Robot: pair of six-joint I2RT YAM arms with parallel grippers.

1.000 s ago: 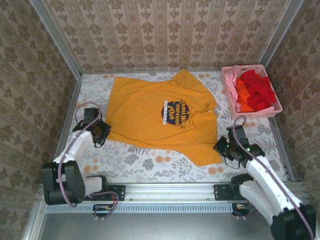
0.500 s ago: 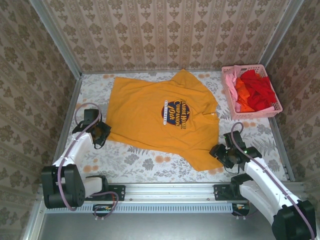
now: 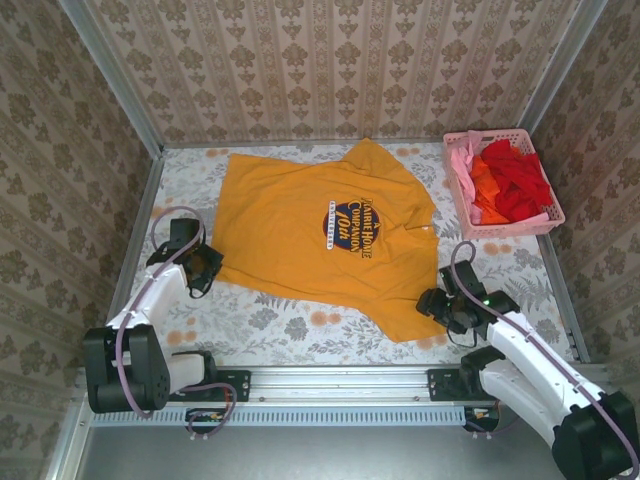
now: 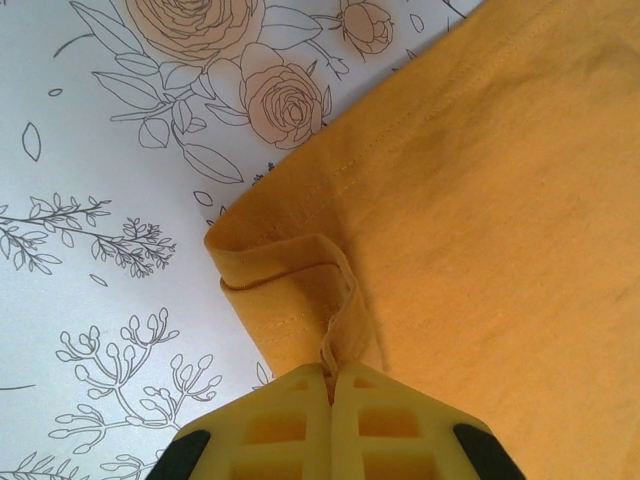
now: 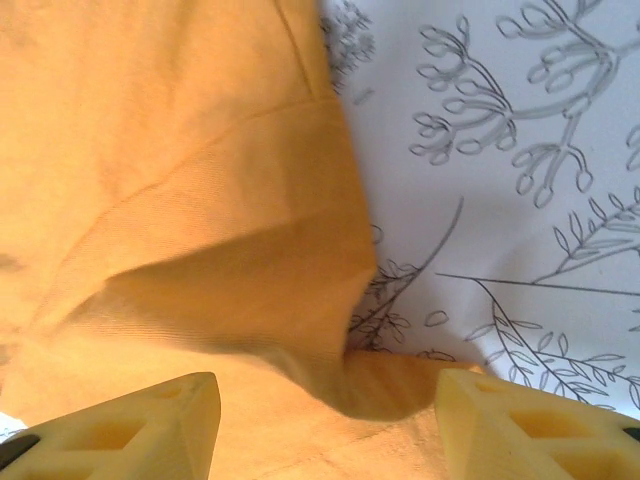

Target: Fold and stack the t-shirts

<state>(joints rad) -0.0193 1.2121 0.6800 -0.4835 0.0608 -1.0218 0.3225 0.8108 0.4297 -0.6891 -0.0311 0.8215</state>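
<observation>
The orange-yellow t-shirt (image 3: 330, 235) is seen spread logo-up across the middle of the worktop (image 3: 300, 322), with its hem toward the left. The remaining red, orange and pink t-shirts (image 3: 512, 185) are left heaped in the pink basket (image 3: 497, 134) at the far right corner.

On the left side, the hem corner is pinched by the left gripper (image 4: 330, 375). Its yellow fingers are pressed together, and a folded ridge of fabric is caught between them.

On the right, the right gripper (image 5: 330, 400) is held over the near right corner of the shirt. Its jaws are spread wide, and a raised hump of cloth lies between them, not yet clamped.

The step in hand is judged to be taking that second corner so the first fold can be started. For it to go well, the open jaws should be settled low around the hump and closed on both layers, close to the sleeve's edge. If only the top layer is caught, the front could be peeled from the back. After that, both corners would best be raised together and level, with the shirt's side edge kept taut between them, so that no diagonal crease is dragged in.
</observation>
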